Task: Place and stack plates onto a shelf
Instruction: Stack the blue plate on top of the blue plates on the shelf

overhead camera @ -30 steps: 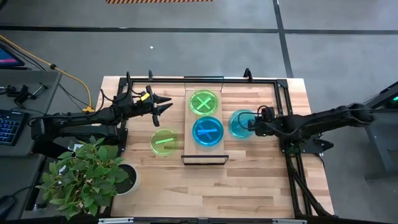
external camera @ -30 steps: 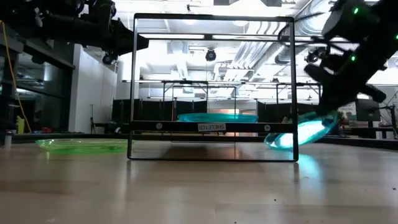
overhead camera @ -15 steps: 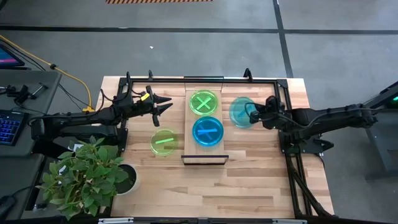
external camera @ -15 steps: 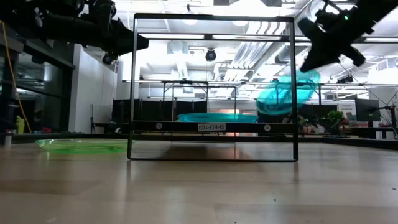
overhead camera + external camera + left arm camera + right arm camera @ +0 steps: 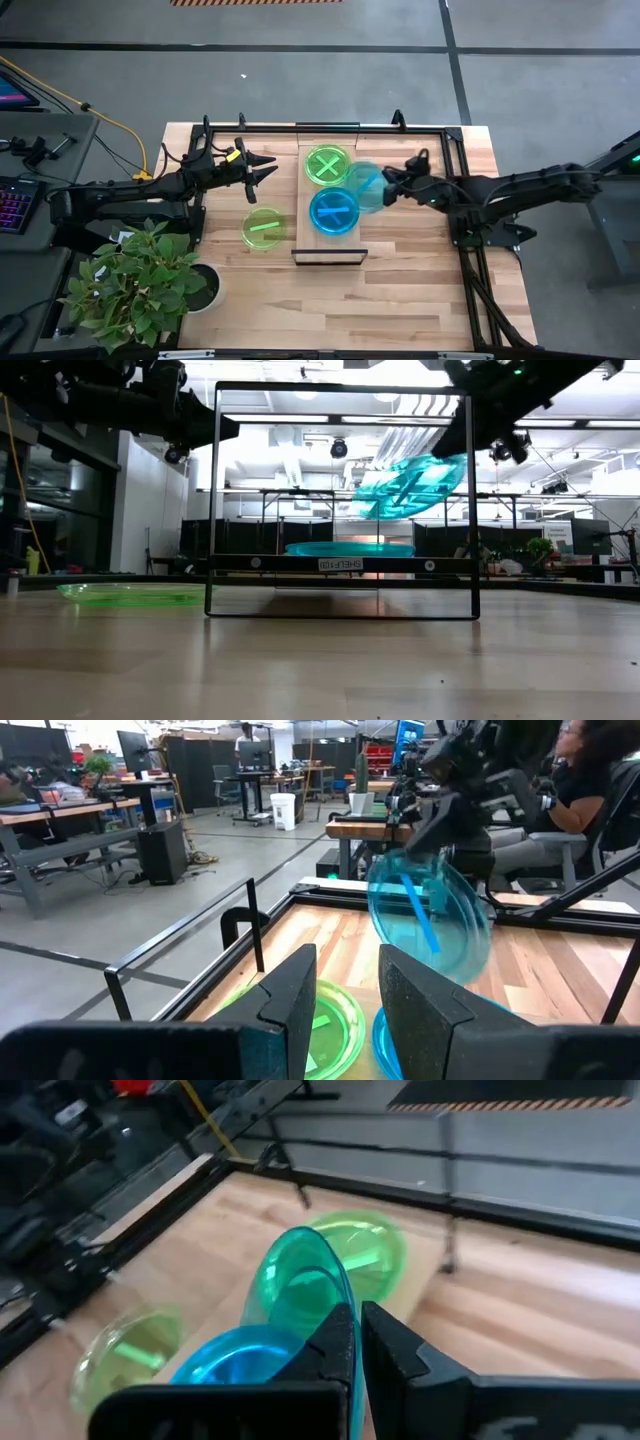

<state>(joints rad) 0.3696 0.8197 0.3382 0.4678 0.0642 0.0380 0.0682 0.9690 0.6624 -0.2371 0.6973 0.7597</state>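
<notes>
Cyan plate [image 5: 408, 482] — apparently tilted, airborne

My right gripper [image 5: 386, 184] pinches a translucent, glossy cyan plastic plate [image 5: 365, 187]. The shelf [image 5: 308, 206] is pale matt wood with dark metal bars. My tabletop [image 5: 400, 280] is smooth planked wood, faintly sheened, inside a black metal frame [image 5: 455, 160].

a leafy potted plant [image 5: 140, 282] stood at the counter [image 5: 400, 290] corner – its white pot [image 5: 205, 288] just on the wood. a keyboard [image 5: 15, 205] lay on a grey desk [image 5: 40, 140] beside it – a yellow cable [image 5: 95, 112] ran nearby.
</notes>
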